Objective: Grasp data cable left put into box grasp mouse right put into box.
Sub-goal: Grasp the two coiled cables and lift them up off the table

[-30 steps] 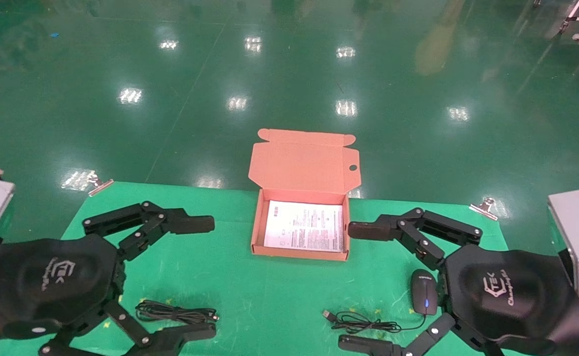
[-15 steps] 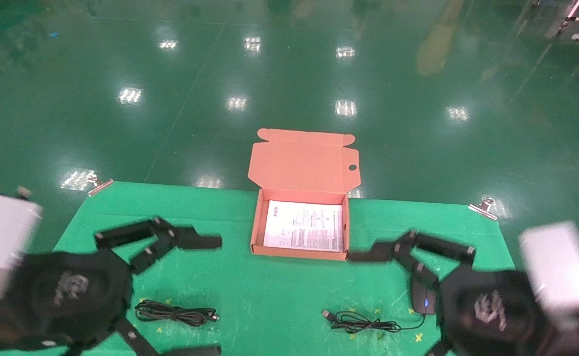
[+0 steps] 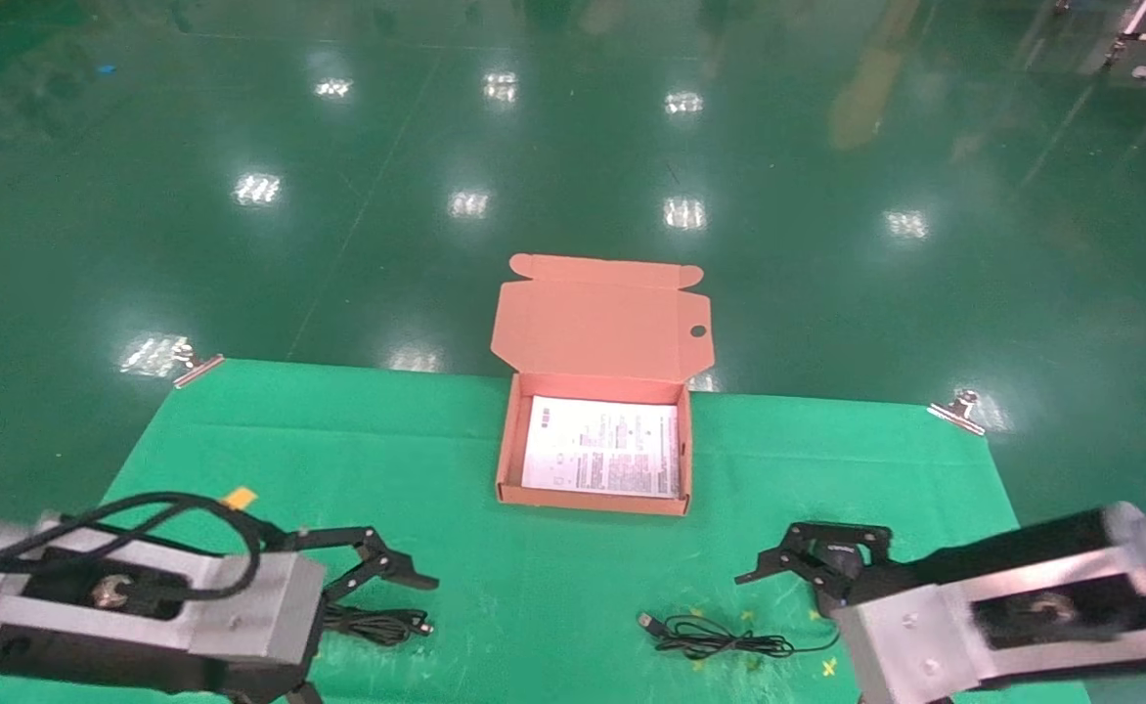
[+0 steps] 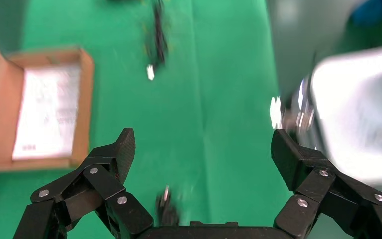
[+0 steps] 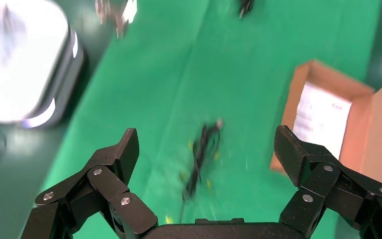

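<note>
A green mat [image 3: 456, 460] is filling the lower half of the head view, with one salmon-orange box [image 3: 596, 489] sitting open at centre, its lid leaning back toward the upper frame. One white printed sheet [image 3: 600, 448] is lying in the box bottom; its small print is too fine to read, and no other writing is legible. One left gripper [image 3: 377, 572] is hanging at the lower left, jaws spread wide and holding nothing. One data cable [image 3: 377, 622], a narrow black bundle, is lying on the mat just below and beside those fingers, partly hidden behind the silver wrist. One right gripper [image 3: 813, 557] is hanging at the lower right, jaws likewise spread wide and empty. The mouse itself cannot be picked out, hidden behind the right gripper; only its thin black cord [image 3: 710, 640] is showing, lying at lower centre-right with its USB plug pointing toward frame left. Two metal clips [image 3: 958, 409] are pinning the mat's far corners.
</note>
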Robot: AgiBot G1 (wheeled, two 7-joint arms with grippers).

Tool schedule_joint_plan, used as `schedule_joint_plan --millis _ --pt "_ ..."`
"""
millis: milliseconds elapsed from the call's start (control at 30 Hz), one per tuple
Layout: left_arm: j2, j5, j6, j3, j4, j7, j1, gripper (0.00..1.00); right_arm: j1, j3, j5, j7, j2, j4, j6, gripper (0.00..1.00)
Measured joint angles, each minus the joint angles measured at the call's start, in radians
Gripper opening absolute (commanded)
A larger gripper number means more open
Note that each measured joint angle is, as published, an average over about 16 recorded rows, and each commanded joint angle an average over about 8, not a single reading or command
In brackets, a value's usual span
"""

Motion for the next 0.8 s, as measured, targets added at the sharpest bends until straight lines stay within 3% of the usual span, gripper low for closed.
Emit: schedule_joint_plan --millis 433,800 --pt "0.116 0.366 -0.083 0.173 -0.009 -0.026 -0.062 1.00 0.002 -0.143 -0.302 -0.021 -0.094 -0.001 0.127 1.00" --pt "0.171 0.512 -0.152 0.224 0.061 -0.110 -0.018 1.00 -0.086 -0.187 -0.462 0.020 -0.143 -0.024 0.272 1.00"
